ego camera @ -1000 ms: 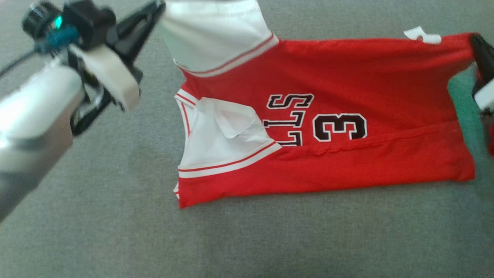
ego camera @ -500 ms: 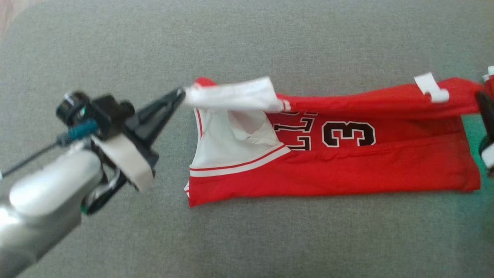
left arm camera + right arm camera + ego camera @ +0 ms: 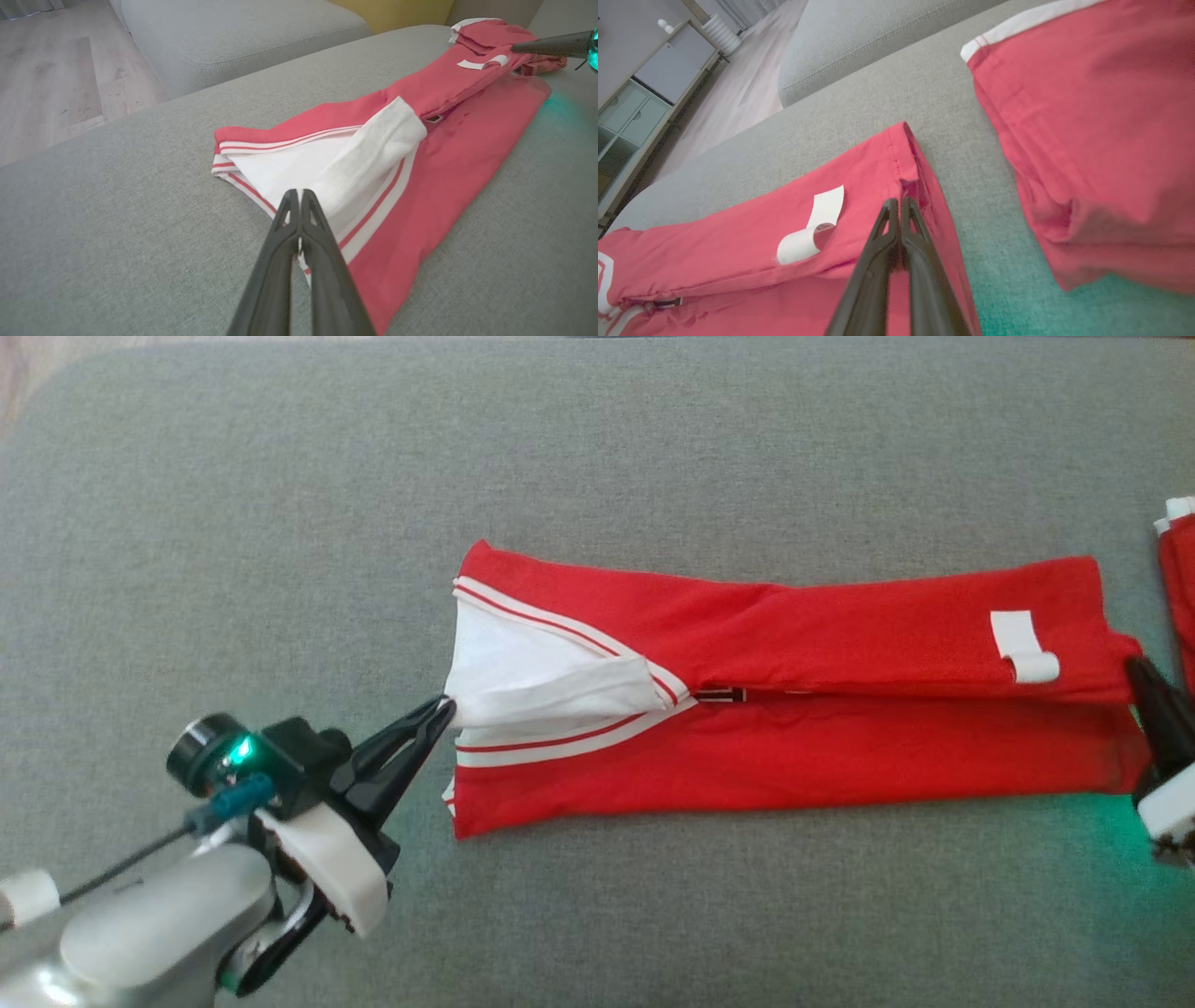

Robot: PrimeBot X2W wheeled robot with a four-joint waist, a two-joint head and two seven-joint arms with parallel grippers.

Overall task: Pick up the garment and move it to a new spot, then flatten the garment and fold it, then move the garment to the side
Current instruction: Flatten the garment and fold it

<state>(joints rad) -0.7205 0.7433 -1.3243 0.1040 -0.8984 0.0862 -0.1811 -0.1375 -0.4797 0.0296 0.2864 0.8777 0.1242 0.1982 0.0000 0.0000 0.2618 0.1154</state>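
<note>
Beyond the couch (image 3: 878, 98), right wrist view is catching a cabinet (image 3: 644, 102); garment (image 3: 840, 747) is lying folded, left gripper (image 3: 446, 707) and right gripper (image 3: 1131, 665) pinching its ends.

The red cloth jersey (image 3: 840, 747) is a thin, smooth knit with a faint sheen, and its white striped trim is equally soft. Its small white rectangular label (image 3: 1018, 644) looks papery and stiff, curling at one end. The grey sofa cushion (image 3: 280, 523) is coarse woven upholstery, matt and nubbly. The left gripper (image 3: 448, 707) and right gripper (image 3: 896, 201) have long black plastic fingers with a satin finish. The silver rounded forearm (image 3: 159, 933) gleams like polished metal. The pale wooden plank floor (image 3: 46, 84) is smooth, with a low sheen.
</note>
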